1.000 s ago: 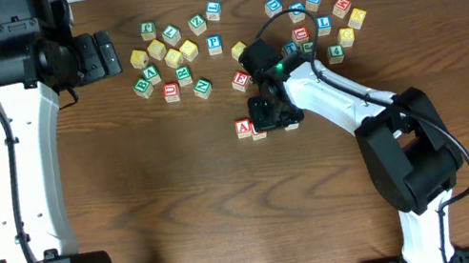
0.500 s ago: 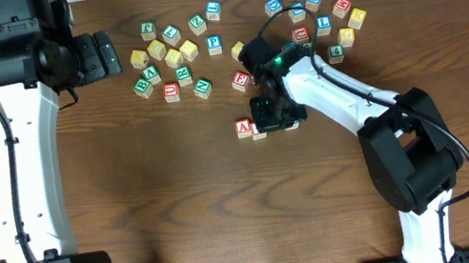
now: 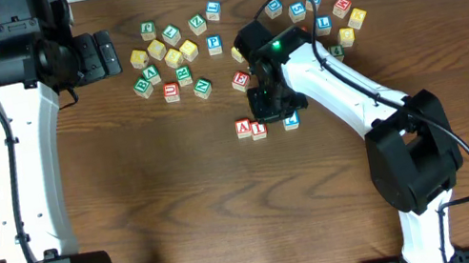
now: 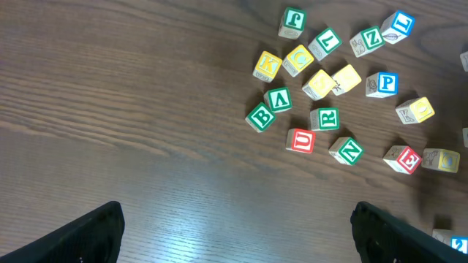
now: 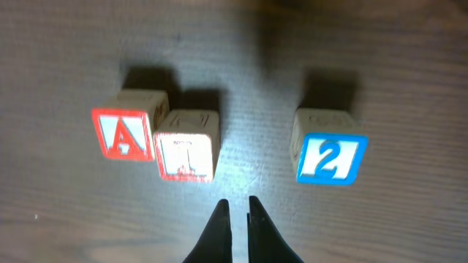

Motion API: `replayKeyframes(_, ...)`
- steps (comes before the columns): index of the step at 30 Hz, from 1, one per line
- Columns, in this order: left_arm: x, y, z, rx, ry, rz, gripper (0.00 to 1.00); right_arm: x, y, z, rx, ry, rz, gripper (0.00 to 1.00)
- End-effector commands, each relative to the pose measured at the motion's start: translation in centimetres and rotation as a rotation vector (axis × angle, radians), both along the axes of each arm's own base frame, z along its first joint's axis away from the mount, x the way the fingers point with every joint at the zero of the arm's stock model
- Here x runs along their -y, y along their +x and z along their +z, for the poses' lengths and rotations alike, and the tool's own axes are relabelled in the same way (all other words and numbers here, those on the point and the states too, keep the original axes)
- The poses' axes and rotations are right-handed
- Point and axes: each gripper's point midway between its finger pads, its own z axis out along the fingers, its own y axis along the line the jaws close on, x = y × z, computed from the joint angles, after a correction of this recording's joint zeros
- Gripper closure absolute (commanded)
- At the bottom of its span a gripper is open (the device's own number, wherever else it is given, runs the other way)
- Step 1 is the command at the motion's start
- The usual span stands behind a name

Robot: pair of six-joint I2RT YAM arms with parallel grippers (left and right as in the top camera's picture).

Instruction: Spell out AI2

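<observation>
Three blocks lie in a row on the table. The red A block (image 3: 243, 129) (image 5: 124, 131) touches the red I block (image 3: 258, 129) (image 5: 186, 146). The blue 2 block (image 3: 291, 121) (image 5: 329, 155) stands to the right of the I block with a gap between them. My right gripper (image 3: 271, 106) (image 5: 235, 208) is shut and empty, hovering just behind the gap between I and 2. My left gripper (image 3: 105, 55) (image 4: 238, 234) is open and empty at the far left back, away from the row.
A cluster of loose letter blocks (image 3: 171, 56) (image 4: 322, 80) lies at the back middle. Another cluster (image 3: 331, 18) lies at the back right. A single red block (image 3: 241, 80) sits behind the row, close to my right arm.
My right gripper has drawn back from the row, and the blue 2 block it covered now shows on the table. The left arm has not moved.
</observation>
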Motion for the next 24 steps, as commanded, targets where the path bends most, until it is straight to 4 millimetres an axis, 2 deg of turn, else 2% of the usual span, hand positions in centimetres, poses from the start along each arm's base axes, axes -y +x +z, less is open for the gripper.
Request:
replayKeyframes(1,-0.1,-0.1,-0.2,-0.008,-0.003,0.011,0.02,-1.3,-0.5,0.9,-0.003,0.041,0.054,0.97)
replayKeyframes(7,-0.1,-0.1,-0.2,-0.008,-0.003,0.011,0.03,-1.3,-0.4,1.1,-0.001,0.044,0.062,0.99)
replayKeyframes(15,-0.1,-0.1,-0.2,-0.008,-0.003,0.011,0.03,-2.0,-0.9,3.7,0.046,0.079,0.095,0.99)
replayKeyframes(24,-0.1,-0.1,-0.2,-0.008,-0.003,0.011,0.02,-4.0,-3.3,1.5,0.024,0.054,0.132,0.99)
